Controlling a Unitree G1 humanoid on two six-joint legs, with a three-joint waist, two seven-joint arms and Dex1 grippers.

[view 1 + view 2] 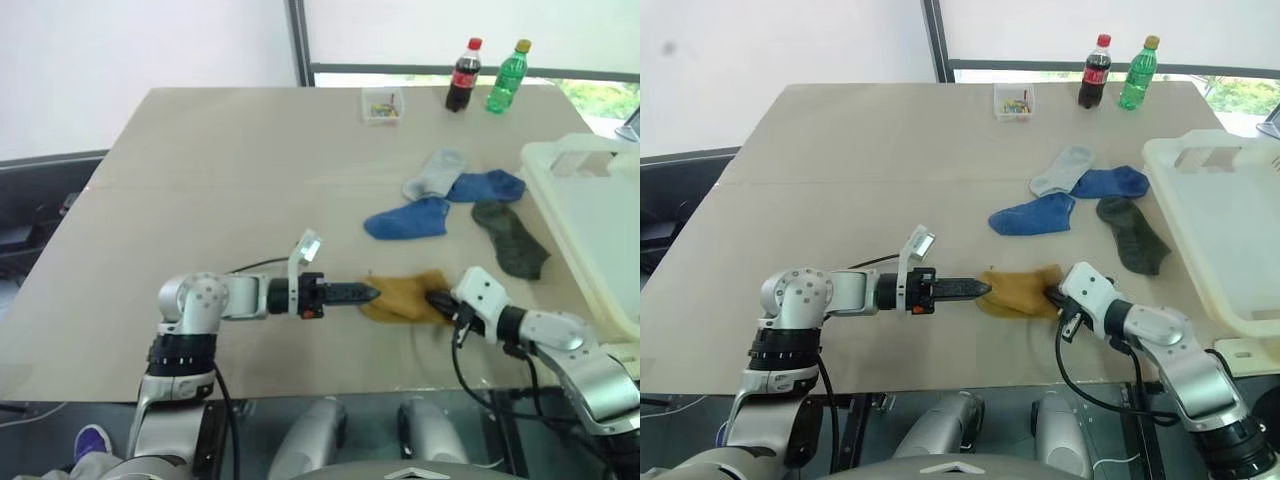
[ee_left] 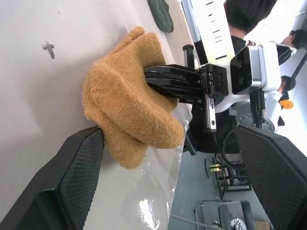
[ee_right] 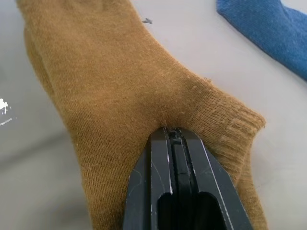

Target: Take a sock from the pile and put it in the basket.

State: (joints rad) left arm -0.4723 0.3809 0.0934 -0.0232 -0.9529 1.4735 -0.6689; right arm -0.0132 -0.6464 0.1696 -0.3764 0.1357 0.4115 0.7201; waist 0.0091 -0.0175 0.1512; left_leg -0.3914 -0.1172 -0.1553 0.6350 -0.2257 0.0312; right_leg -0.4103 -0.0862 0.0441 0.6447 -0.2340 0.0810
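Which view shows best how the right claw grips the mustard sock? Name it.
The right wrist view: the right claw is shut on the mustard sock, fabric bunched at its tips. The left wrist view shows the same pinch from the opposite side. The eye views show the claw at the sock's edge, without detail.

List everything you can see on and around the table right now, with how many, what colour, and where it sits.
Mustard sock: one, ochre, near table edge between both grippers.
Blue socks: two, mid-table right, ends touching.
Grey sock: one, light grey, just beyond the blue socks.
Dark sock: one, grey-green, beside the basket.
Basket: one, cream-white, table's right edge.
Clear box: one, coloured bits inside, far edge.
Bottles: two, dark cola with red cap and green, far edge.
Table: one, beige.
Left gripper: open, straddling the mustard sock.
Right gripper: shut on the mustard sock.
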